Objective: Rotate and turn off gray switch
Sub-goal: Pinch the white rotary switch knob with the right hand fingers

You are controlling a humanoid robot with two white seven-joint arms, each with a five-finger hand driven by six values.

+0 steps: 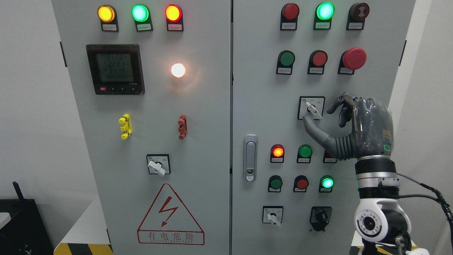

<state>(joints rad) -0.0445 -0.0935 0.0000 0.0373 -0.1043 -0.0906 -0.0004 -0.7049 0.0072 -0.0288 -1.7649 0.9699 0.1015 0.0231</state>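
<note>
Right hand (331,118), fingers curled & holding nothing, sits just right of small gray rotary switch (311,108) on upper-right cabinet door, thumb below knob, whose lever slants upper-left to lower-right.

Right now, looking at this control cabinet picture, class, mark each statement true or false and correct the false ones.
1. The right robot hand is at the gray rotary switch on the right door. True.
2. The hand's thumb lies below that switch's knob. True.
3. The red mushroom button sits below the door handle. False: it is higher up, near the upper right of the panel.
4. The digital meter is on the right door. False: it is on the left door.
5. The hazard triangle is on the left door. True.
</note>
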